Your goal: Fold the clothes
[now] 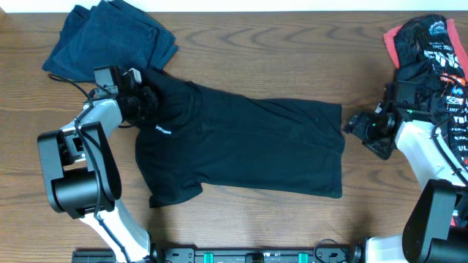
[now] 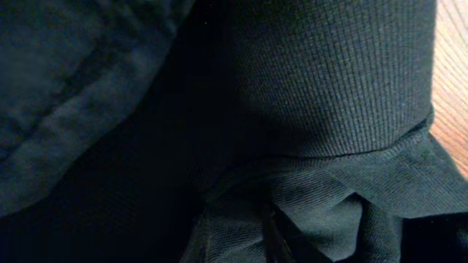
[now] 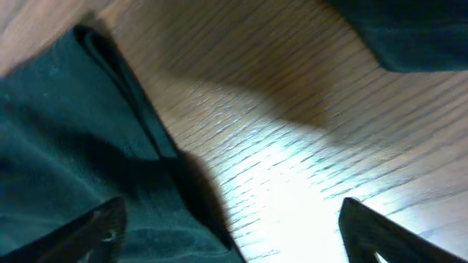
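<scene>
Across the middle of the tabletop [image 1: 292,44] lies the black shirt [image 1: 248,142], spread flat and not yet folded. Its long axis runs from the left edge toward the right edge, with collar and sleeves at the left end and the hem at the right end. At the far left corner sits a dark blue folded stack [image 1: 110,40], its near corner meeting the shirt's shoulder. At the far right corner is a loose heap of black garments with pink-red trim and white lettering [image 1: 431,51], well apart from the shirt. The left end effector [image 1: 140,102] is down on the collar end of the shirt. Its wrist view is filled with ribbed collar cloth and bunched thin fabric, with the dark fingertips showing at the bottom edge. I cannot tell whether it is parted or pinching the cloth, though the puckering hints that it may have had some hold. The right end effector [image 1: 360,124] sits just beside the hem, apart from it and over bare wood. Its fingers [image 3: 102,226] are spread wide with nothing between them. From that end effector the shirt lies straight toward the left edge, along the shirt's own long axis, so the right arm is plainly the nearer one for the hem and the left arm for the collar. A lengthwise fold would likely need both ends taken up together.
</scene>
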Robot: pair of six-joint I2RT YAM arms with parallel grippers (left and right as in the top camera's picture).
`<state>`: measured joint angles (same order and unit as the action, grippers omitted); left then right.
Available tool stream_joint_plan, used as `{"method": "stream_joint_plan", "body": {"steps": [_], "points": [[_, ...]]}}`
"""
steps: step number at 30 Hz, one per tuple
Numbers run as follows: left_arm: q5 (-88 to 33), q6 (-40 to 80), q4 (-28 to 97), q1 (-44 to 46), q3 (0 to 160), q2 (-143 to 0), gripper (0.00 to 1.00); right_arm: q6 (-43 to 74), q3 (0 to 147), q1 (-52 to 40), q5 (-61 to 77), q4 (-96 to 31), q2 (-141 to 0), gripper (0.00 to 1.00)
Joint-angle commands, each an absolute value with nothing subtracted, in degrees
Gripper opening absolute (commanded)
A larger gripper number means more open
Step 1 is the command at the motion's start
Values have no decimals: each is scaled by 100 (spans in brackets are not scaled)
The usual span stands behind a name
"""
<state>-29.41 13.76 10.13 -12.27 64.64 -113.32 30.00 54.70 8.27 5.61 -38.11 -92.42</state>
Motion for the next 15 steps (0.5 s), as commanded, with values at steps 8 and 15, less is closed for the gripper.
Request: {"method": "stream_joint_plan", "body": {"steps": [8,15], "points": [[-2827,856,2032,-1291,6416,-10582,28,2950,5592,657,904,-3820,-9271,96],[-2939,152,2932,-1116,6414,-10567,53,2749,5592,628,1103,-3839,-9271,97]]}}
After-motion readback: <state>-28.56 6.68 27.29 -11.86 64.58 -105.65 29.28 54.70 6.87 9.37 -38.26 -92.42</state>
